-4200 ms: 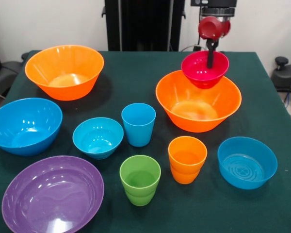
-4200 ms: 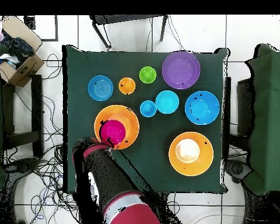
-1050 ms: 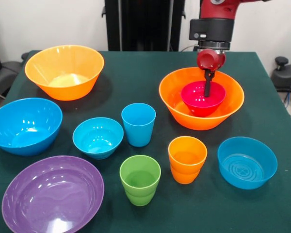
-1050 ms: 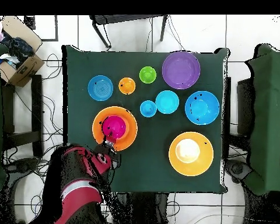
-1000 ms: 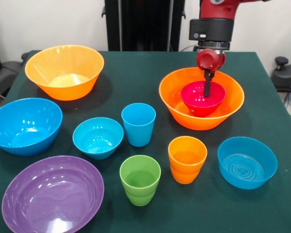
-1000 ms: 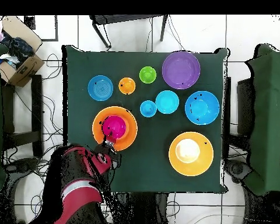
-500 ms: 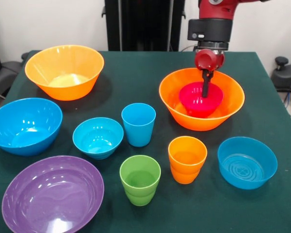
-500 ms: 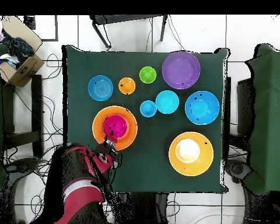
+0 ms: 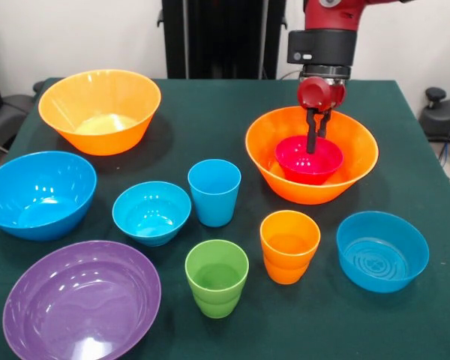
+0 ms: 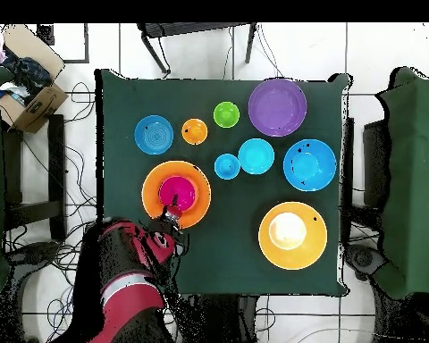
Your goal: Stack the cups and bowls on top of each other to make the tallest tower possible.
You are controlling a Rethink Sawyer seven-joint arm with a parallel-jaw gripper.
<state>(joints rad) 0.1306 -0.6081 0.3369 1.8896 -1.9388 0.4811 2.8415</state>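
A small red bowl [image 9: 306, 160] sits nested level inside a large orange bowl [image 9: 285, 187] at the right back of the table; together they form the tower. My gripper [image 9: 315, 139] hangs over the red bowl's far rim, open, one finger on each side of that rim. Seen from overhead, the gripper [image 10: 171, 214] is at the edge of the red bowl [image 10: 176, 191] in the orange bowl [image 10: 197, 209]. The blue cup [image 9: 214, 191], green cup [image 9: 217, 276] and orange cup [image 9: 289, 244] stand upright in the middle front.
A second large orange bowl [image 9: 100, 110] stands at the back left. In front of it are a large blue bowl [image 9: 37, 193] and a wide purple bowl [image 9: 81, 300]. One small blue bowl [image 9: 151, 212] is beside the blue cup, another [image 9: 382, 250] at the front right.
The red bowl came down from above the orange bowl and settled flat inside it. The gripper's fingers have parted and let go of its rim.
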